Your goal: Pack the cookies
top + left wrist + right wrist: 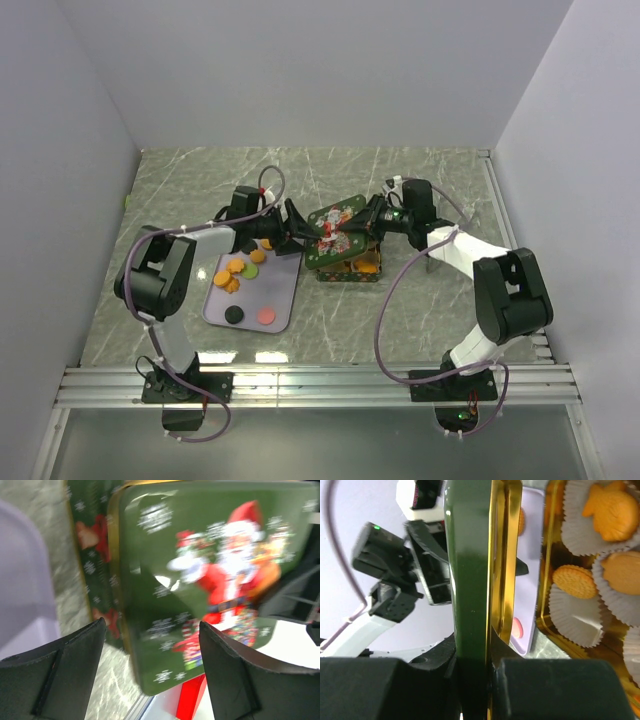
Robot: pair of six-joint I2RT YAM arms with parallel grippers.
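Right gripper (472, 655) pinches tin lid (467, 555) edge, cookies (575, 580) in tin (544, 610) just beside; left gripper (151, 625) spread nr lid.

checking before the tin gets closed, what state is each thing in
lid, off the tin, tilted above it, gripped at its edge
tin, open, cookies in some paper cups
tray, holds loose cookies, unpacked
left claw, open, facing the lid
right claw, shut on the lid
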